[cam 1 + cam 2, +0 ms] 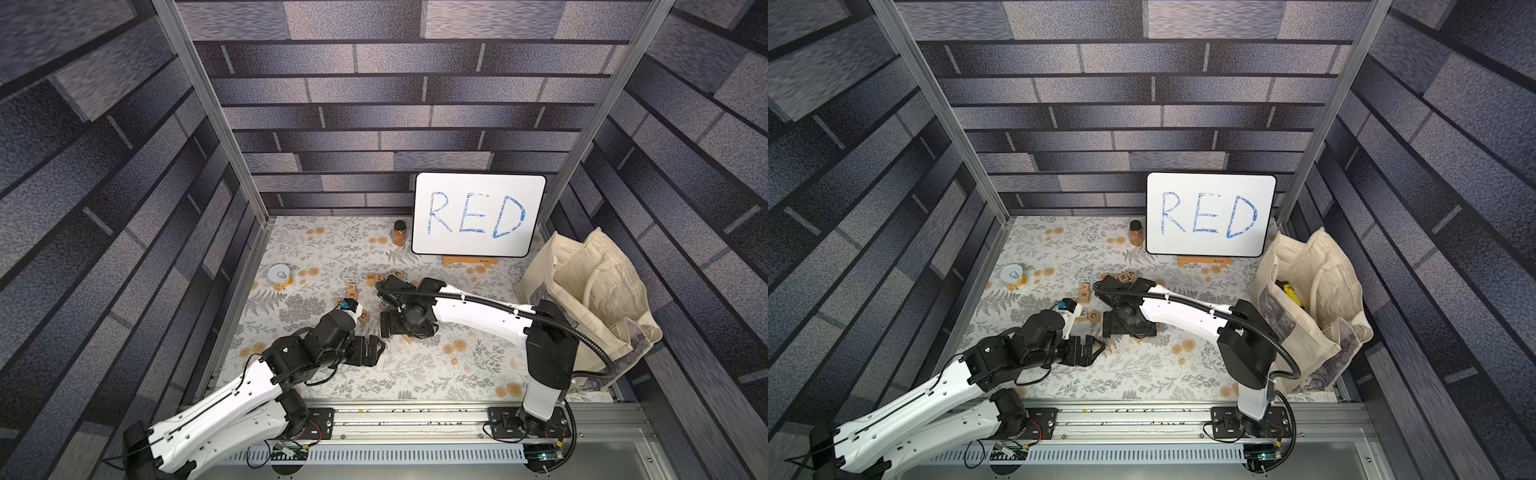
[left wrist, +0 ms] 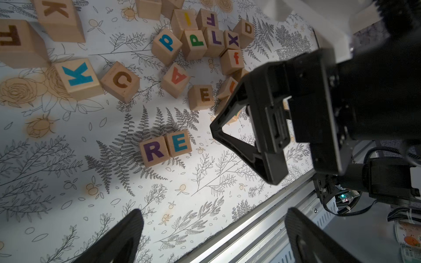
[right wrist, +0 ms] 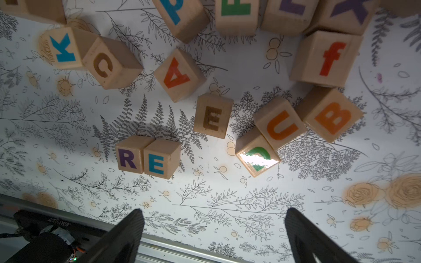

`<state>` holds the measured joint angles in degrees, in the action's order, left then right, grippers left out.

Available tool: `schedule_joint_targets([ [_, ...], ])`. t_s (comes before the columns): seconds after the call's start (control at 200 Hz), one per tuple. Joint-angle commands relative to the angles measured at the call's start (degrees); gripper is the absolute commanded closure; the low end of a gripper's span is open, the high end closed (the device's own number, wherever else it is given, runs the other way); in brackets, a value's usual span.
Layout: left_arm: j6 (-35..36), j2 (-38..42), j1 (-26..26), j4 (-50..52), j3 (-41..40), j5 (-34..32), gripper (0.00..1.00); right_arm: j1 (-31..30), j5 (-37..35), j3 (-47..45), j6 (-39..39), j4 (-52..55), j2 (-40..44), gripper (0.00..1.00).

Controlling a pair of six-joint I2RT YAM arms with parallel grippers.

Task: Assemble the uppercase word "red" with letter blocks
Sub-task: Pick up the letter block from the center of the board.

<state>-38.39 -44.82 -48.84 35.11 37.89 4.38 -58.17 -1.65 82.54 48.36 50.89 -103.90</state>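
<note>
Against purple R [image 3: 128, 159], blue E [image 3: 157, 165], aligned

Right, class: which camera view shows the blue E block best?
The right wrist view: the blue E block appears largest there, its letter sharp, touching the purple R block. The left wrist view shows it too, only smaller. In both top views it is too small or hidden to make out.

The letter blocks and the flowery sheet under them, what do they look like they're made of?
R block and E block: likely light wood, pale tan, matte, with rounded edges; letters look painted. Green-lettered block: same wood, but its top face glares, perhaps glossier. Sheet: smooth printed paper or vinyl, can't tell which; flat, with a floral print.
</note>
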Motion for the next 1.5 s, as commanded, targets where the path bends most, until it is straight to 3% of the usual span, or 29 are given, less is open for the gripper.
schedule_joint_targets([
  [0.0,1.90,-1.07,0.49,-2.81,1.35,1.63,0.00,0.88,-0.30,-0.67,-5.60,1.90,2.46,0.01],
  [0.356,4.49,-5.06,1.12,-6.54,0.84,2.71,0.00,2.22,4.74,-2.95,-20.30,-1.28,2.05,0.03],
  [0.761,8.36,-6.73,5.97,-9.18,0.03,6.97,0.00,3.15,5.13,-8.11,-34.91,-3.65,2.34,0.06],
  [1.002,10.11,-7.43,8.56,-10.39,-0.42,9.04,0.00,4.30,5.15,-12.16,-39.27,-5.53,1.91,0.09],
  [1.493,10.74,-7.74,9.47,-13.43,-3.06,9.94,0.00,6.13,5.76,-11.60,-43.07,-8.13,-1.99,0.32],
])
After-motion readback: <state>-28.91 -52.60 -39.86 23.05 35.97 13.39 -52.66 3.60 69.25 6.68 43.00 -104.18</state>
